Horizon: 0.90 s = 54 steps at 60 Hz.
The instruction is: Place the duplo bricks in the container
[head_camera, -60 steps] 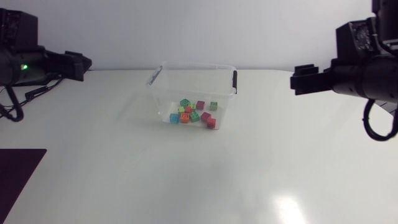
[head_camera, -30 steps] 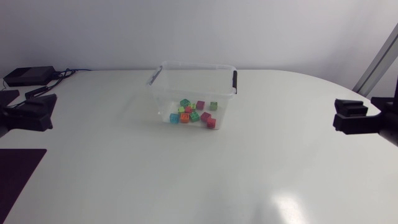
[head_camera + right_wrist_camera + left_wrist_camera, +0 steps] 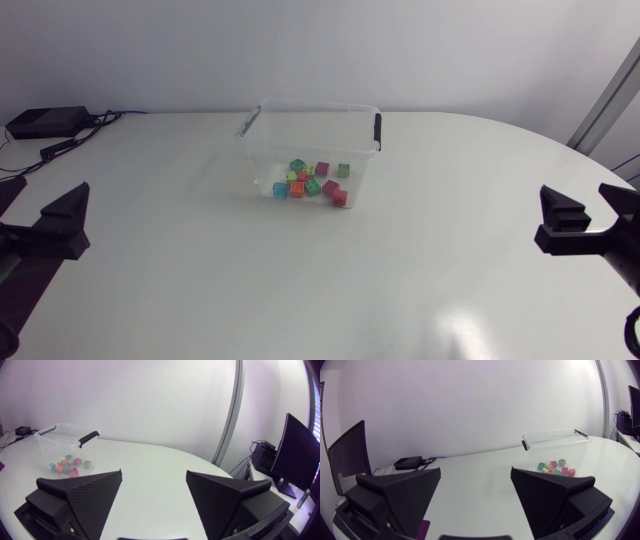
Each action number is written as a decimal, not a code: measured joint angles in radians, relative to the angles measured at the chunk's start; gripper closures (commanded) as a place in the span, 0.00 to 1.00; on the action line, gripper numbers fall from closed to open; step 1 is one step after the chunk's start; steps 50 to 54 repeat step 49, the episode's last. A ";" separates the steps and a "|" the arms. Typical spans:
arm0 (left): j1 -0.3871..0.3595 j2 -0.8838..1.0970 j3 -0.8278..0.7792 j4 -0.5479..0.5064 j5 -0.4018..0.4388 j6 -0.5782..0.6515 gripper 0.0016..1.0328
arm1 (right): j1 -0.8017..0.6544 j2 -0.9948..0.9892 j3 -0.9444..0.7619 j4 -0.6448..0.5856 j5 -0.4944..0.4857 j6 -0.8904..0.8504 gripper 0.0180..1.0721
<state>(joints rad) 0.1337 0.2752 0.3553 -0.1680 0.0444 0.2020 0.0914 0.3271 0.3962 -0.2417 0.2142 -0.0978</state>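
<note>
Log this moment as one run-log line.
duplo bricks: inside clear container | left gripper: fingers open, empty, far from container | right gripper: fingers open, empty, far from container

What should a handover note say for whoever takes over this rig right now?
Left gripper: open, holding nothing, at the left edge of the table.
Right gripper: open, holding nothing, at the table's right edge.
Things: the clear container stands at the far middle of the table, with no lid on it. Every one of the duplo bricks that I can see lies on its floor.
Done: the placing looks finished.
Left: probably nothing; just check that no brick is hidden from the cameras.
</note>
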 measured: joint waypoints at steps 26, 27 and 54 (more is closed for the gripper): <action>-0.075 -0.154 -0.195 0.090 -0.024 -0.099 0.05 | -0.050 -0.186 -0.217 0.134 -0.123 0.041 0.10; -0.077 -0.160 -0.202 0.093 -0.024 -0.101 0.05 | -0.051 -0.193 -0.225 0.139 -0.128 0.044 0.10; -0.129 -0.265 -0.335 0.152 -0.039 -0.176 0.06 | -0.087 -0.317 -0.375 0.223 -0.211 0.072 0.10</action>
